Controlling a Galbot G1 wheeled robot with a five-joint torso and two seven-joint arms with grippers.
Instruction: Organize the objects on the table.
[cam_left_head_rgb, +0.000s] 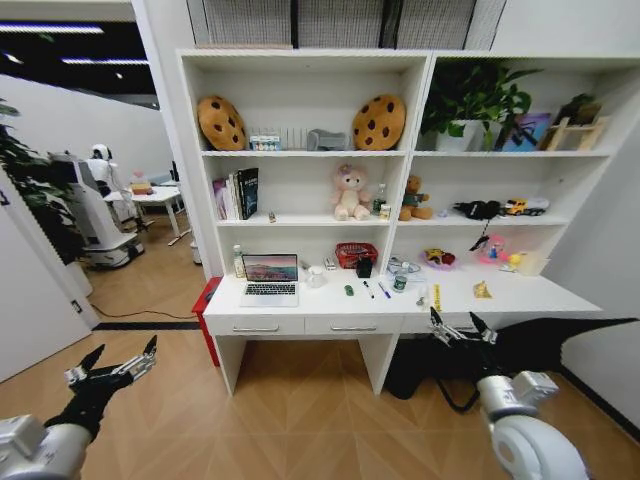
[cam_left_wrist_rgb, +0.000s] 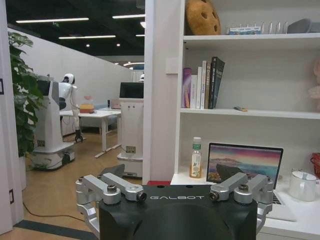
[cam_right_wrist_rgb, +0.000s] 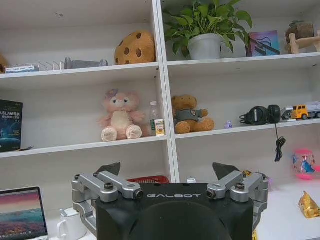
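2 black claws hang released in front of me, both short of the desk. My left gripper (cam_left_head_rgb: 122, 366) sits low to my left over the wood-plank floor (cam_left_head_rgb: 300, 420), fingers spread; my right gripper (cam_left_head_rgb: 461, 329) hovers just before the desk's front edge, fingers spread too. Each wrist housing reads "GALBOT" in pale letters in the wrist views.

Beyond them stands the long white desk with shallow drawers (cam_left_head_rgb: 310, 325). On its left part the open silver laptop (cam_left_head_rgb: 270, 279) shows a sunset-coloured screen, a small bottle with a white cap and green label (cam_left_wrist_rgb: 196, 158) just beside it and a white mug (cam_left_head_rgb: 316, 276) on its other side. Mid-desk lie a tiny green toy car (cam_left_head_rgb: 349, 290), 2 loose pens (cam_left_head_rgb: 376, 289), a green can (cam_left_head_rgb: 400, 283) and a black pen cup (cam_left_head_rgb: 364, 267), which stands before a red wire basket (cam_left_head_rgb: 356, 254). A dark book on the shelf reads "ASLAM" in the right wrist view.

Bare floor lies open between my claws and the drawers; a black sheet (cam_left_head_rgb: 560, 345) spreads under the desk's right end.
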